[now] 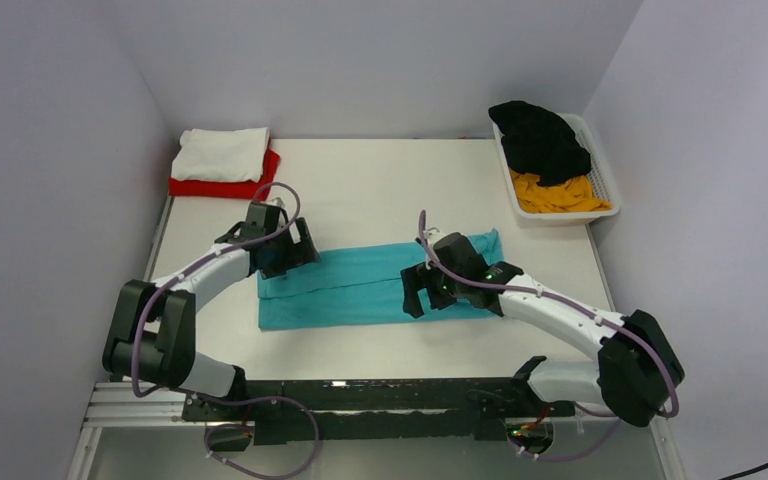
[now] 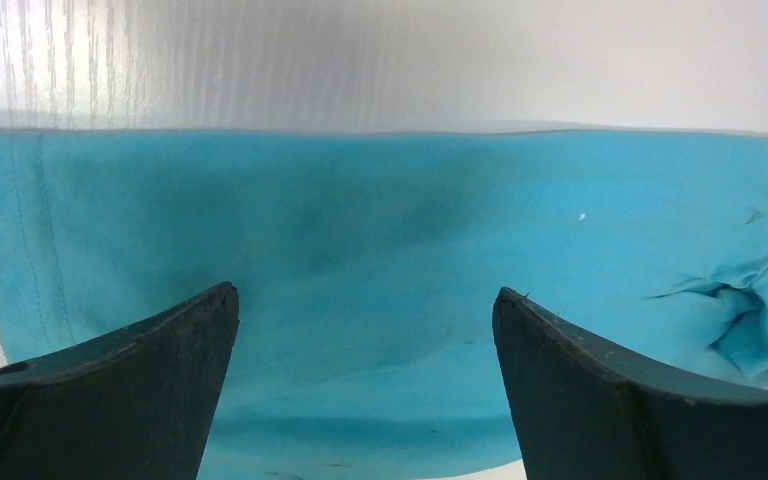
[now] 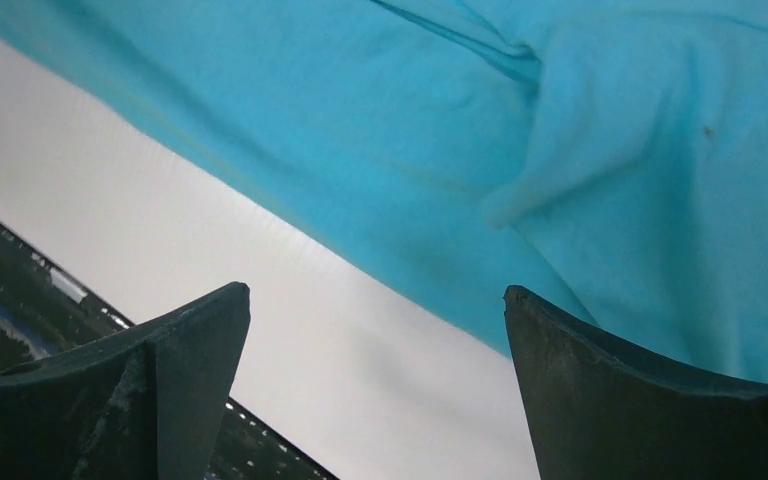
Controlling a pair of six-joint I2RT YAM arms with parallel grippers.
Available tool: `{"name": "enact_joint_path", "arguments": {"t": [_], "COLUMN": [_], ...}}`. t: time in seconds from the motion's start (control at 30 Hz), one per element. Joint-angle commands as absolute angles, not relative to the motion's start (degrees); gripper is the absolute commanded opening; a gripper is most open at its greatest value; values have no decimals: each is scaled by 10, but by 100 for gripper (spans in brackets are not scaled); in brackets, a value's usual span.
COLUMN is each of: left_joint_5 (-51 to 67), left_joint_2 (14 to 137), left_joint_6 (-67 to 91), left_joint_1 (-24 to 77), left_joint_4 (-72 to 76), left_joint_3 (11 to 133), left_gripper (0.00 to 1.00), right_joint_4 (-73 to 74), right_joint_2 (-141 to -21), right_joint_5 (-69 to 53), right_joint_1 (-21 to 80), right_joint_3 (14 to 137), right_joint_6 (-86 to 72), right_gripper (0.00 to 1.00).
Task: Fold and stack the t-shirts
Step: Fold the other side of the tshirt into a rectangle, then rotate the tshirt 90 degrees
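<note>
White t-shirt [image 1: 222, 153] lies atop red t-shirt [image 1: 188, 186] at 10 o'clock. Left gripper [image 2: 365, 300], jaws apart, is over the 9 o'clock end of the teal t-shirt [image 1: 360, 290], which is flat at table centre. Right gripper [image 3: 375, 300], jaws apart, is over its 6 o'clock edge. Black t-shirt [image 1: 540, 140] and yellow-orange t-shirt [image 1: 557, 195] fill the basket [image 1: 566, 216] at 2 o'clock.

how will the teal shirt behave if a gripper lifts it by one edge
Probably floppy: the teal t-shirt lies flat in thin folded layers with puckers, so a lifted edge would likely sag and unfold. It looks light; pushed across the table, it would likely bunch rather than slide whole.
</note>
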State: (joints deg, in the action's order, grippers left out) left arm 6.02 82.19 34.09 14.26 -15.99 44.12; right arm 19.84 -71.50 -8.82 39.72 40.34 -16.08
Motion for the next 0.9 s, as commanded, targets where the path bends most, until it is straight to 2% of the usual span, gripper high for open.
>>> {"name": "enact_joint_path", "arguments": {"t": [0.0, 0.2, 0.37, 0.53, 0.6, 0.87], "left_joint_5": [83, 129, 201, 197, 198, 222], "left_joint_2": [806, 839, 872, 903, 908, 894], "left_joint_6": [330, 322, 325, 326, 329, 403], "left_joint_1": [143, 148, 161, 168, 168, 193], "left_joint_4": [-143, -133, -94, -98, -95, -40], "left_joint_3": [488, 522, 503, 470, 452, 419], "left_gripper": [99, 99, 99, 99, 99, 99], "right_joint_4": [234, 209, 189, 131, 120, 142], "right_joint_2": [-666, -620, -673, -752, -796, -1062], "right_joint_5": [-2, 59, -40, -19, -8, 28], "right_joint_1": [396, 356, 239, 201, 189, 148], "right_joint_3": [386, 369, 309, 299, 330, 642], "right_joint_6": [-238, -376, -496, -502, -483, -400], "right_gripper": [100, 100, 100, 100, 100, 100]}}
